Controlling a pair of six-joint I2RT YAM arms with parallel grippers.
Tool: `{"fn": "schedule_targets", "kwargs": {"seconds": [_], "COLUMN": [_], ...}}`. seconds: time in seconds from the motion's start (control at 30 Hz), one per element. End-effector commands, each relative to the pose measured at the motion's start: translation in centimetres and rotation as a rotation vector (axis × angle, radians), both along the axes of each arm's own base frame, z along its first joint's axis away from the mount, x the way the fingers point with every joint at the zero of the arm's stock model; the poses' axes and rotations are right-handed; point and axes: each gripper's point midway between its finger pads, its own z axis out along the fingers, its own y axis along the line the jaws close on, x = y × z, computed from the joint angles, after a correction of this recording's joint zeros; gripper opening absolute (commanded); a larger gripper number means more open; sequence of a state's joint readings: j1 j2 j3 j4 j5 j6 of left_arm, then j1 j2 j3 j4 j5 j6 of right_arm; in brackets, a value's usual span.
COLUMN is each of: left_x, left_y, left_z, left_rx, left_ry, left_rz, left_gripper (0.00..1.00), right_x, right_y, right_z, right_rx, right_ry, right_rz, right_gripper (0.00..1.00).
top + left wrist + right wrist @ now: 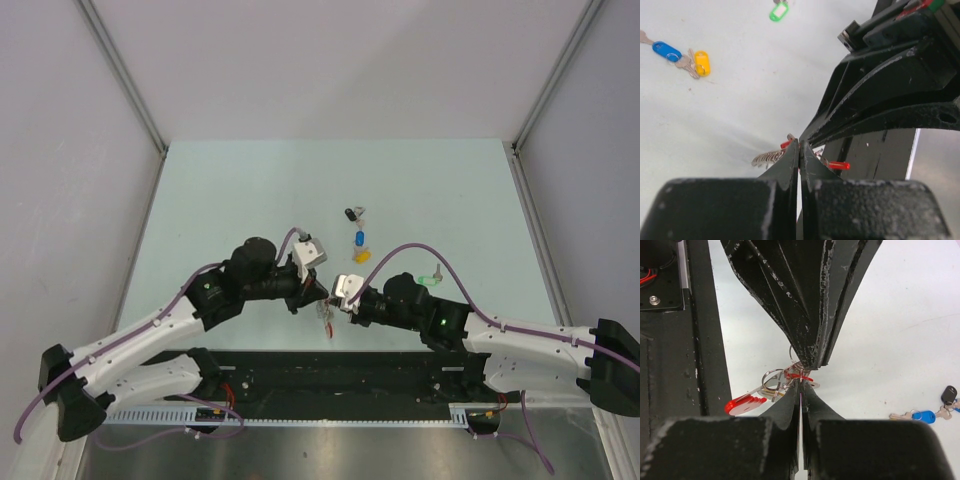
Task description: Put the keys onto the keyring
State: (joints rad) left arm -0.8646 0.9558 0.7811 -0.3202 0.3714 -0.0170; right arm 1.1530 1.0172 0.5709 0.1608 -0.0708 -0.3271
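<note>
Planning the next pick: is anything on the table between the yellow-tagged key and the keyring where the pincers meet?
Nothing visible lies between them. The yellow-tagged key and the keyring are parted by bare table; only the wrist of the right pincer hangs over that stretch.

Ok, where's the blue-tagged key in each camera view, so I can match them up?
Top external: blue-tagged key is mid-table beyond the arms, between the black-tagged key and the yellow-tagged key.
Left wrist: upper left, beside the yellow one.
Right wrist: lower right, below the black one.
Shared landmark: the keyring, near the centre in all three.
</note>
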Motion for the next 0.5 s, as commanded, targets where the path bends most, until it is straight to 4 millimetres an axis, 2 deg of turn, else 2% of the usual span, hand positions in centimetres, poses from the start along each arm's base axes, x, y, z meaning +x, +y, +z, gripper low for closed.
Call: {"fn": "schedule_targets", "kwargs": {"seconds": [0.0, 0.03, 0.07, 0.23, 0.4, 0.47], "left_x": [2.0, 1.9, 1.8, 2.0, 2.2, 2.4], "left_y": [-1.3, -1.8, -1.8, -2.6, -2.4, -2.2], "left_z": [4.4, 5.0, 4.7, 5.5, 5.0, 5.5], "left_rx": [-0.218, -0.248, -0.244, -0.332, -0.375, -0.411], "left_ry": [-0.099, -0.115, -0.11, -0.137, -0.136, -0.153], "left_rz": [0.115, 0.11, 0.113, 0.145, 0.19, 0.214], "left_gripper": [0.0, 0.0, 0.0, 0.0, 0.0, 0.0], "right_x": [-0.5, -0.5, -0.6, -0.4, 0.1, 0.5], "right_y": [1.1, 1.2, 1.2, 1.2, 0.9, 0.5], "right_z": [2.7, 2.8, 2.8, 3.1, 3.7, 4.2], "right_rx": [0.078, 0.079, 0.081, 0.091, 0.115, 0.135], "right_ry": [-0.029, -0.03, -0.031, -0.032, -0.031, -0.041], "right_rz": [0.037, 0.038, 0.038, 0.025, -0.012, -0.046], "right_gripper": [0.0, 0.0, 0.0, 0.0, 0.0, 0.0]}}
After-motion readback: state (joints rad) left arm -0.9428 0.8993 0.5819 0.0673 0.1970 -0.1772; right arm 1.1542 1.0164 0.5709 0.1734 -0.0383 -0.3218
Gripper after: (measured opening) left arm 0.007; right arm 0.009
